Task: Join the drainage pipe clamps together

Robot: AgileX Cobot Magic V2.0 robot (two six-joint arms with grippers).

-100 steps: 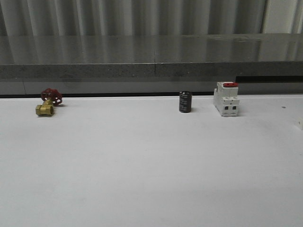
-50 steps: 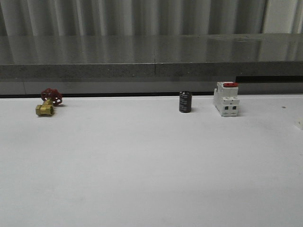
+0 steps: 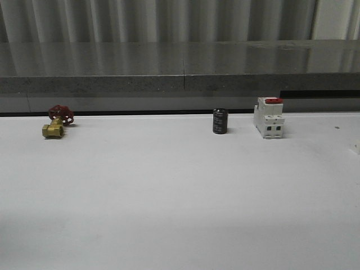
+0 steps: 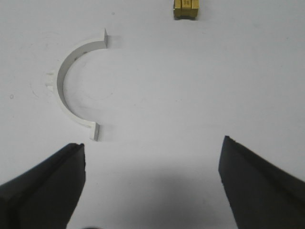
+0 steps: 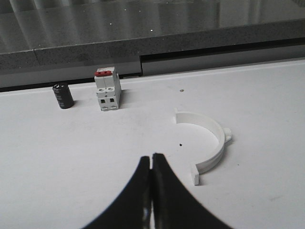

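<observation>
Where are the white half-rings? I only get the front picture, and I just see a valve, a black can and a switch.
Observer: One half-ring lies flat on the table under the left wrist camera, near the brass valve.
Operator: Is the left gripper grabbing it?
Observer: No. The left gripper has its fingers wide open, nothing between them.
Operator: And the other one?
Observer: The second half-ring lies beside the right gripper, whose fingers are shut and empty.

clamp half one [image 4: 71, 93]: white plastic half-ring, flat on the table, small outer tab | clamp half two [image 5: 209, 143]: white half-ring, flat, tab on outer rim | unjoined
</observation>
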